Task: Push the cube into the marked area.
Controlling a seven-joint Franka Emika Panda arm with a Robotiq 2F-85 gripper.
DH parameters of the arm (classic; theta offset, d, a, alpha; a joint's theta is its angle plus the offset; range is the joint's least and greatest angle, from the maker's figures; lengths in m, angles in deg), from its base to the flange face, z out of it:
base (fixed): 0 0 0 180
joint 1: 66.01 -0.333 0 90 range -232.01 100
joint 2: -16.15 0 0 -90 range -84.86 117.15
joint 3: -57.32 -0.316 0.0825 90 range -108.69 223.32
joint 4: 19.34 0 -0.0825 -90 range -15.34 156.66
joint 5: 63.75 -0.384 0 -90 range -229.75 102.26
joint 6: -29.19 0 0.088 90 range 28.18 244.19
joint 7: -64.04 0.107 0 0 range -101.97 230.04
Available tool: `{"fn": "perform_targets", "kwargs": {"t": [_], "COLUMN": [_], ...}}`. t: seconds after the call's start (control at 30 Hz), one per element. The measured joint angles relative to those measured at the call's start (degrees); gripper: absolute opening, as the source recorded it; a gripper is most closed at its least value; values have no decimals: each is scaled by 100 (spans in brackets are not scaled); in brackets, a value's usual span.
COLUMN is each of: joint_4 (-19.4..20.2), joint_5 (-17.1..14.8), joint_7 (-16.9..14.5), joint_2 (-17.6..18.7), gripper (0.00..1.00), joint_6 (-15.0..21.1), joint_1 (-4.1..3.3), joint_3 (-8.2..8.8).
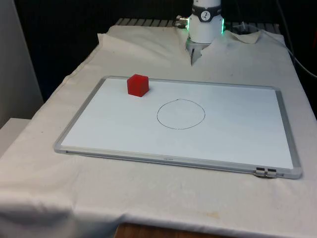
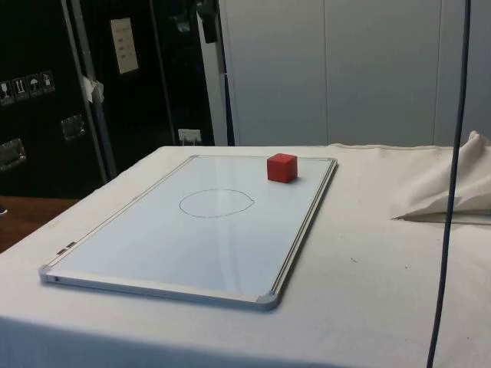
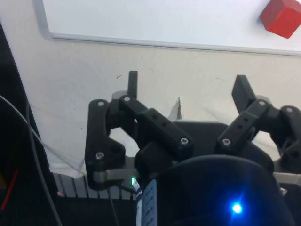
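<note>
Pincer (image 3: 188,87) hangs wide open above the cloth off the whiteboard (image 1: 237,129); red cube (image 1: 137,85) sits near the board's far edge, outside the drawn circle (image 1: 181,114). Approach step: get behind the cube.

One camera looks along the table at the whiteboard (image 1: 237,119). Another looks across it from the side, low and close. A third looks down from above the cloth (image 3: 141,61). All three see the board's edge and the red cube (image 1: 138,85).
</note>
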Motion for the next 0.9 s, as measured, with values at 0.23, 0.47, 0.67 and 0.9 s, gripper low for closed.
{"fn": "perform_targets", "kwargs": {"t": [0.23, 0.47, 0.67, 0.9], "joint_4": [0, 0, 11, 378], "joint_5": [0, 0, 0, 29], "joint_7": [0, 0, -6, -69], "joint_2": [6, 6, -6, -298], "gripper": [57, 29, 0, 0], "joint_6": [0, 0, 0, 269], "joint_1": [11, 11, 23, 34], "joint_3": [0, 0, 6, 69]}}
